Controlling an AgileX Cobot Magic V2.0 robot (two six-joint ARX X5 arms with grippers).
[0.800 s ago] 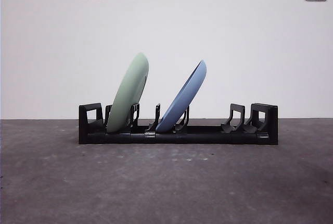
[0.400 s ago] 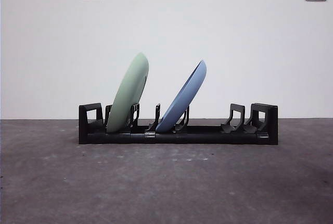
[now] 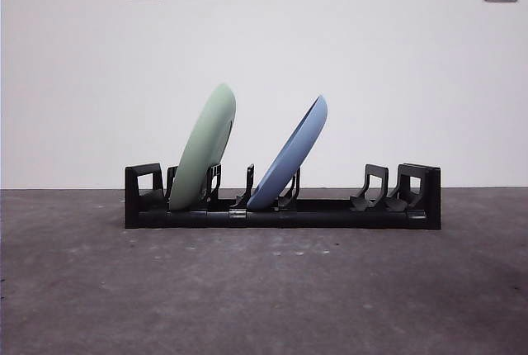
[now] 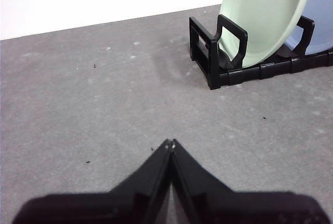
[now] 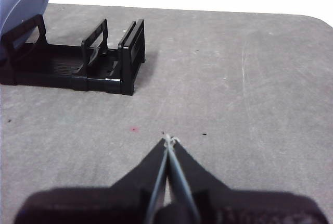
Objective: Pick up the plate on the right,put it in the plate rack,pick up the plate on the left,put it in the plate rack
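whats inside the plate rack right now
The plate rack holds two tilted plates: a green plate near one end and a blue plate beside it. Their bottom rims show between the prongs.

Low front camera faces the plate rack [image 3: 280,206] level; both wrist cameras share it.

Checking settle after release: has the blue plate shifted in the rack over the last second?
No. The blue plate leans at the same angle in the plate rack, its top edge equally far from the green plate.
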